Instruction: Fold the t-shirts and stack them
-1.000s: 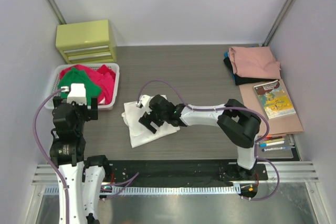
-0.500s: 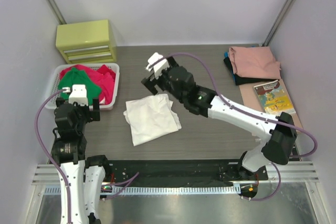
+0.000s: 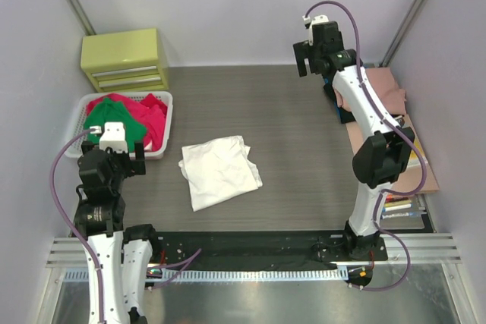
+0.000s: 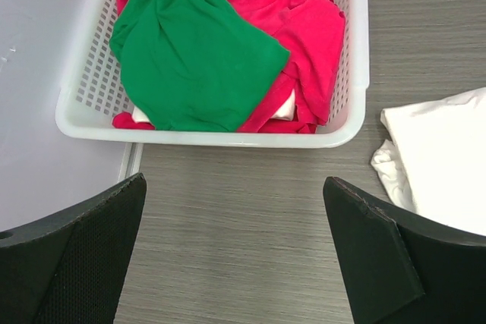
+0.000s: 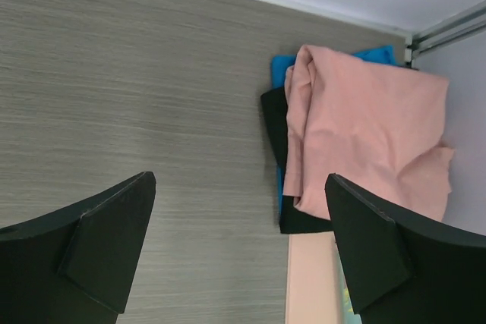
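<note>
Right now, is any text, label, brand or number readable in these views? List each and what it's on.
No text can be read in any view.
book: cover mostly hidden behind the right arm; its print is too small to read.
markers: any print on the barrels is too small to read.
white t-shirt, basket, drawer unit: no lettering visible.
</note>
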Robot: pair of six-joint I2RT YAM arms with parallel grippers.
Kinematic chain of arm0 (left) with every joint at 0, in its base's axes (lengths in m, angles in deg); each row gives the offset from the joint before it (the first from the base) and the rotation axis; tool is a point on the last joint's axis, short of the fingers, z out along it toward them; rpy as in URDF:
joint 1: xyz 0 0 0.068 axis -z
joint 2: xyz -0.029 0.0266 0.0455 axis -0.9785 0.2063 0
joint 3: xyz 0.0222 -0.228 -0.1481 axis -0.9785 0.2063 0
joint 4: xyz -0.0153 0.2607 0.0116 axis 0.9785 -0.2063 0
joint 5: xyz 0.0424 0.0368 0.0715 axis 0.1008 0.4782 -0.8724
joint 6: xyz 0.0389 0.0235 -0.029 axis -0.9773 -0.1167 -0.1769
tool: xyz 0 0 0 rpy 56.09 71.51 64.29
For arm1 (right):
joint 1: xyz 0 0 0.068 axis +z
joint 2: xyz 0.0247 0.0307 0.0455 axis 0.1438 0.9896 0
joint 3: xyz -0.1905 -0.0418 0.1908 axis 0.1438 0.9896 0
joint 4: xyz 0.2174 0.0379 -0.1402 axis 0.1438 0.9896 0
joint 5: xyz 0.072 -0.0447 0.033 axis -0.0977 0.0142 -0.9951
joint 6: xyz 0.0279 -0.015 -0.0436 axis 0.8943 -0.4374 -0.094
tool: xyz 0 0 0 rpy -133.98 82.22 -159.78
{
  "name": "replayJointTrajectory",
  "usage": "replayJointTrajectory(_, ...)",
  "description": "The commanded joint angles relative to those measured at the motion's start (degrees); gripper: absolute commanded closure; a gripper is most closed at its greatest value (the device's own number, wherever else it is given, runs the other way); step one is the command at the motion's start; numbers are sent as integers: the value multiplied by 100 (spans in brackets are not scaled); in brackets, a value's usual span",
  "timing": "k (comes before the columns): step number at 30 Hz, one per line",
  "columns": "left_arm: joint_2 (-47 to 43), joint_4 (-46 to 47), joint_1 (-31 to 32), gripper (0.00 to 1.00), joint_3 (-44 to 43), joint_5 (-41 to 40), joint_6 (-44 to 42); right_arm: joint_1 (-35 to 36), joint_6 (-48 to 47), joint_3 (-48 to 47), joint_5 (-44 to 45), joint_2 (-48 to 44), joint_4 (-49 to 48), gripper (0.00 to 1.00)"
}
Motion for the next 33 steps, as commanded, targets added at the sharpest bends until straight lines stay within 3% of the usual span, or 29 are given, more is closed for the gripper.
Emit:
replayJointTrajectory(1,-60,131,-46,0,-30,110,82,-156,506,-690,-76,398,536,0)
replayJointTrajectory(5,-157,113,-46,0,5,373,82,-410,479,-989,66,882,686,0)
replayJointTrajectory(13,-140,104,-46,0,14,400,82,-1780,910,-1262,-487,1559,660,0)
replayJointTrajectory(17,-96,104,-46,0,32,400,56,-2106,857,-1218,-523,1743,370,0)
replayJointTrajectory(24,-122,104,-46,0,32,462,56,-2239,848,-2211,-585,2429,756,0)
replayJointTrajectory(33,-175,60,-46,0,41,488,12,-2379,1323,-1377,-875,2465,660,0)
